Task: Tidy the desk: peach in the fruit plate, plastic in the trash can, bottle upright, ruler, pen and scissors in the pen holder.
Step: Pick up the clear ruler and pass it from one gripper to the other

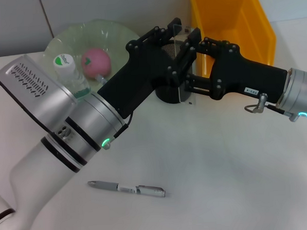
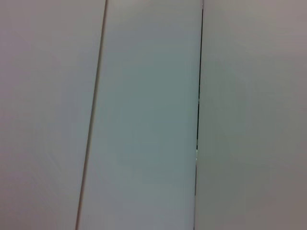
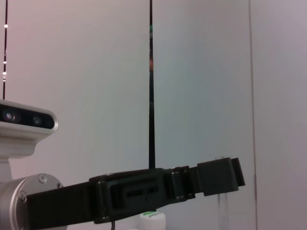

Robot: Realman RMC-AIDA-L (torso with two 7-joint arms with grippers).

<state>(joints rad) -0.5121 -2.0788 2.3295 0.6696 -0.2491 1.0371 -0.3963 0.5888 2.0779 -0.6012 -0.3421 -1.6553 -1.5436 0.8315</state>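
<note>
- Head view: my left gripper (image 1: 176, 35) and right gripper (image 1: 197, 40) meet directly above the pen holder (image 1: 165, 96); the left one is closed on the clear ruler, the right one is open.
- The clear ruler (image 1: 182, 93) is in my left gripper, above the holder. I judge it light, stiff and slippery; hold its flat faces.
- The pen (image 1: 127, 188) lies well in front of the holder.

My left arm (image 1: 66, 124): fat silver-white tube, black ring bands, green LED at the wrist joint, silver camera block with vent slots on top. Left gripper (image 1: 177, 34) is matte black, angular linkages, round screw heads. My right arm (image 1: 302, 94) has a silver cuff, a green-blue LED and a metal pull ring. Right gripper (image 1: 189, 66) has the same black housing, small white label near the cuff.
</note>
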